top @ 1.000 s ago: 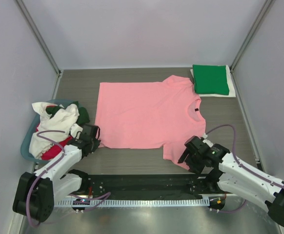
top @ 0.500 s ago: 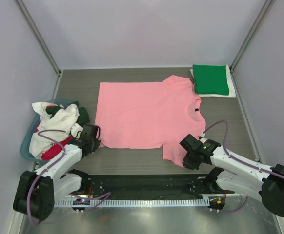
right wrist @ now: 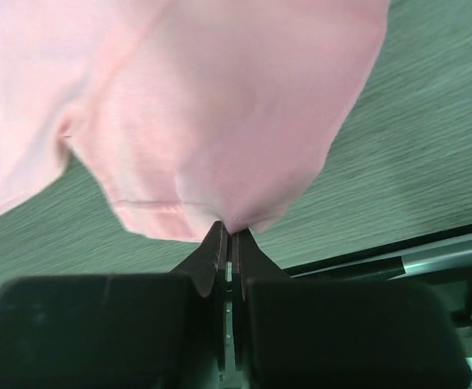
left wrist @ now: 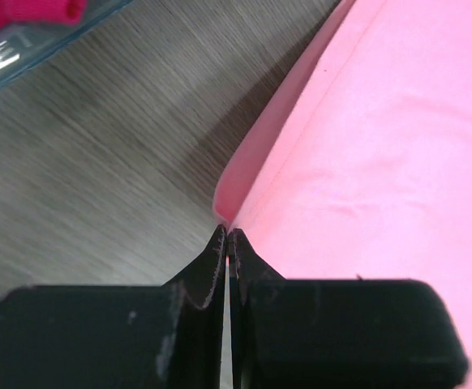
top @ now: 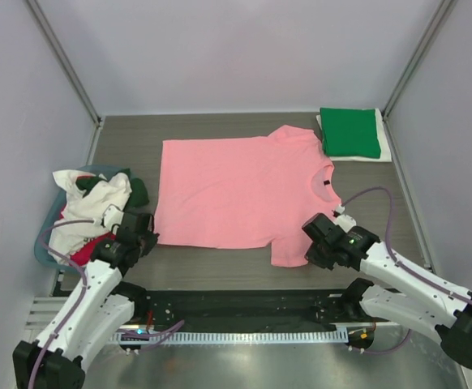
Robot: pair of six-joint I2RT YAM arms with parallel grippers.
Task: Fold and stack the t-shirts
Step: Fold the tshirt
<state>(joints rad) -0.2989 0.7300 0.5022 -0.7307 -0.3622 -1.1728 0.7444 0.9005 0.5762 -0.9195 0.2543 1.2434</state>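
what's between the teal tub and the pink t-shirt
Bare grey table, in the top view; at the near end the left pincer fills the gap, shut on the pink t-shirt at its corner.

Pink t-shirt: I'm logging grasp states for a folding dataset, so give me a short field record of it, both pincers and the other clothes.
pink t-shirt: spread out, its near side lifted off the table by both pincers, neck toward the right
left pincer: shut on the shirt's near hem corner
right pincer: shut on the near sleeve's edge
green t-shirt: folded, far right corner, lying on a folded white t-shirt
tub: left of the pink shirt, holding a heap of clothes in white, red and dark green
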